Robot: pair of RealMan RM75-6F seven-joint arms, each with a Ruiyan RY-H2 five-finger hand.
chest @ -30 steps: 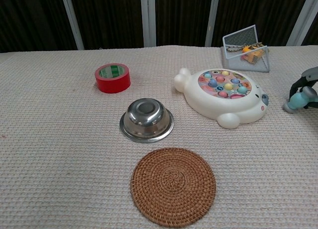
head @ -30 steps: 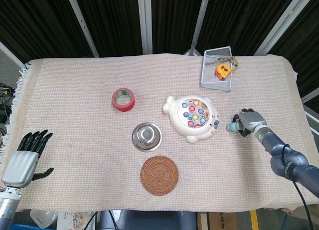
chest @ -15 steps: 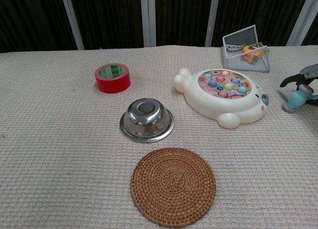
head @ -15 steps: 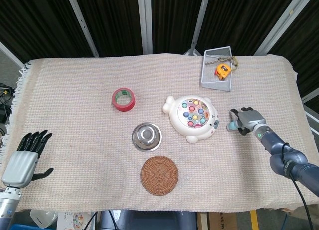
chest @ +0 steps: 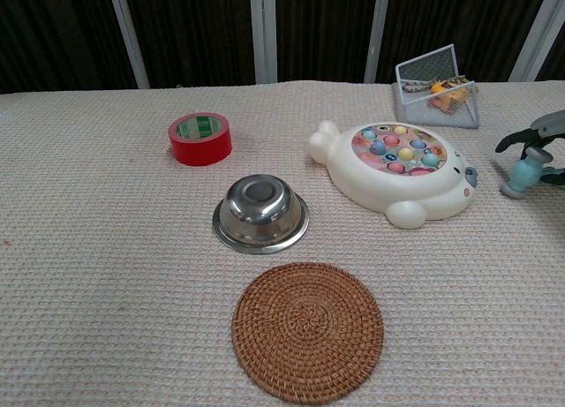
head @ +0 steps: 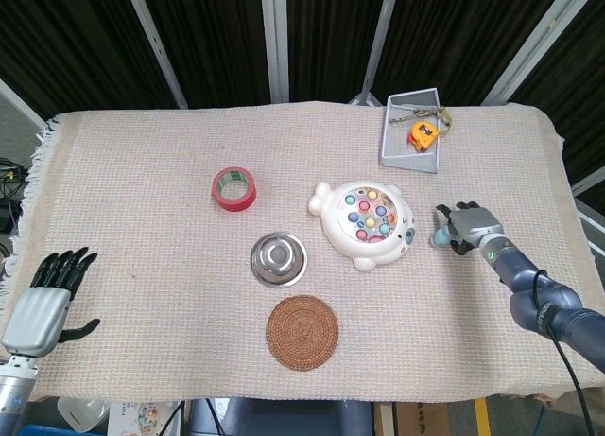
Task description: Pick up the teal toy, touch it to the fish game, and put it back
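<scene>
Right hand (head: 470, 226), at the right of the head view, is open around the teal toy (head: 441, 237), fingers (chest: 516, 140) arched over it. The toy's lower end points down-left out of the hand toward the fish game (head: 367, 223), close to it but not touching. Whether that end rests on the cloth-covered table (head: 142, 200) cannot be told.

Left of the fish game: steel bowl (head: 278, 258), woven coaster (head: 302, 331) below it, red tape roll (head: 233, 187) above-left. Wire basket (head: 413, 130) sits upper right, holding an orange item.

Left hand (head: 45, 302), lower-left corner, fingers apart and extended, holds nothing.
</scene>
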